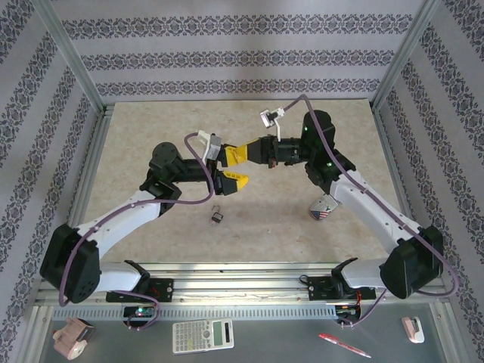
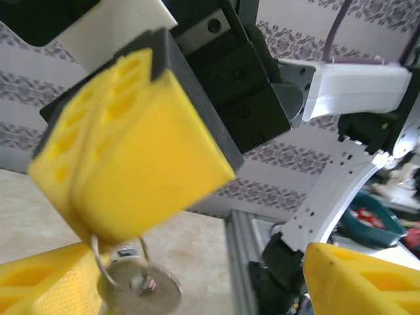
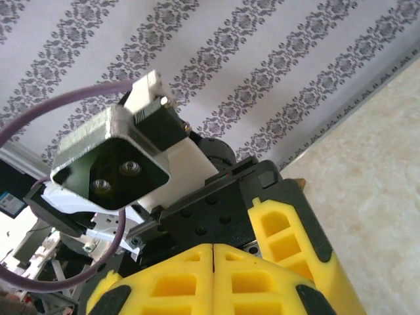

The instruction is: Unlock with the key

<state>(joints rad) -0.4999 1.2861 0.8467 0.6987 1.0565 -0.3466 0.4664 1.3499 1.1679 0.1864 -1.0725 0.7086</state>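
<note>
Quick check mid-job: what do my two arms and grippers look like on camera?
Left arm and right arm: white links, black joints, a purple cable each. The left gripper and right gripper carry yellow fingers with moulded square pockets.

The top camera is looking down over the table (image 1: 151,128) from behind; both wrist cameras are closely sharing the right gripper (image 2: 92,210).

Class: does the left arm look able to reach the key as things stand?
Probably yes: the key hangs below the shut right gripper, between the fingers of the open left gripper, unobstructed.
</note>
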